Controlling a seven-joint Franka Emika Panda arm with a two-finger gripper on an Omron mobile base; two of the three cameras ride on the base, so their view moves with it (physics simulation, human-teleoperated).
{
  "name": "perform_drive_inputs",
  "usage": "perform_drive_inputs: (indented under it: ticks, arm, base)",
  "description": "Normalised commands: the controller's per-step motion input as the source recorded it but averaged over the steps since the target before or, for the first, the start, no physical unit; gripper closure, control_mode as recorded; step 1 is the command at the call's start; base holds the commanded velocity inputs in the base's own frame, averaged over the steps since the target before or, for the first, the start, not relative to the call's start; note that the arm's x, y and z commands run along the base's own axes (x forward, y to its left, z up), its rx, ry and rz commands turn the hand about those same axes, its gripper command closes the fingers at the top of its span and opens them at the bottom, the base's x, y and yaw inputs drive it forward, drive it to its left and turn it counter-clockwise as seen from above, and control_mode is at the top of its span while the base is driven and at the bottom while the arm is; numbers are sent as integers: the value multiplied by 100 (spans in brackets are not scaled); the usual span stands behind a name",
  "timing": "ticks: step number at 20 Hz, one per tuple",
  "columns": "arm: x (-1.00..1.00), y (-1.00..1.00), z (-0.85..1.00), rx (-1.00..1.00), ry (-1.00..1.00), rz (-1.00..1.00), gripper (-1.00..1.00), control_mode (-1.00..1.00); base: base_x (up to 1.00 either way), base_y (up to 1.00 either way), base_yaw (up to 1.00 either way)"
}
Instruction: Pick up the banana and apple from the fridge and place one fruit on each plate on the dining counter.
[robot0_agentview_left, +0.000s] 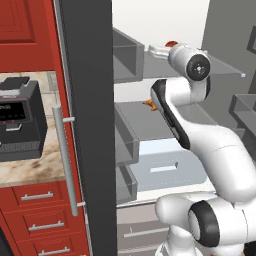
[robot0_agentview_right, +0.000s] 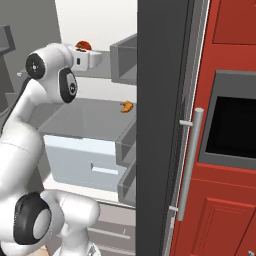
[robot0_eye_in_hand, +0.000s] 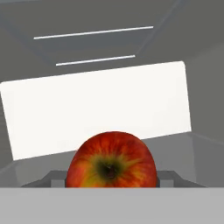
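Hand view: the apple (robot0_eye_in_hand: 111, 160) sits at 6 o'clock, stem end facing the camera, between the two dark finger tips (robot0_eye_in_hand: 51, 180) that flank it at 7 and 5 o'clock; the gripper (robot0_eye_in_hand: 111, 181) appears clenched on the fruit, though contact at the pads is not plainly visible. Behind the apple stand the fridge's white back wall and grey shelves.

Left base view: the arm reaches into the open fridge (robot0_agentview_left: 85, 100), its hand at 1 o'clock on the upper shelf, a sliver of red apple (robot0_agentview_left: 171, 44) above the wrist. An orange-brown item (robot0_agentview_left: 149, 103) lies on the middle shelf, near centre.

Right base view: the apple (robot0_agentview_right: 83, 46) shows at 11 o'clock beside the hand; the orange-brown item (robot0_agentview_right: 127, 106) lies lower, toward centre.
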Motion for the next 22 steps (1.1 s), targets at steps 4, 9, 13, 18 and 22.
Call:
perform_drive_inputs:
  ticks: [4,9,13,18,22]
  arm:
    - [-100,0,27,9,2,0,100,-100]
    - [-100,0,6,2,16,0,100,-100]
    - [-98,0,0,0,26,0,100,-100]
    - [-85,0,-4,6,29,0,100,-100]
    - [-11,7,-37,0,47,0,100,-100]
  base:
    - [0,0,0]
    - [0,0,0]
    - [0,0,0]
    - [0,0,0]
    - [0,0,0]
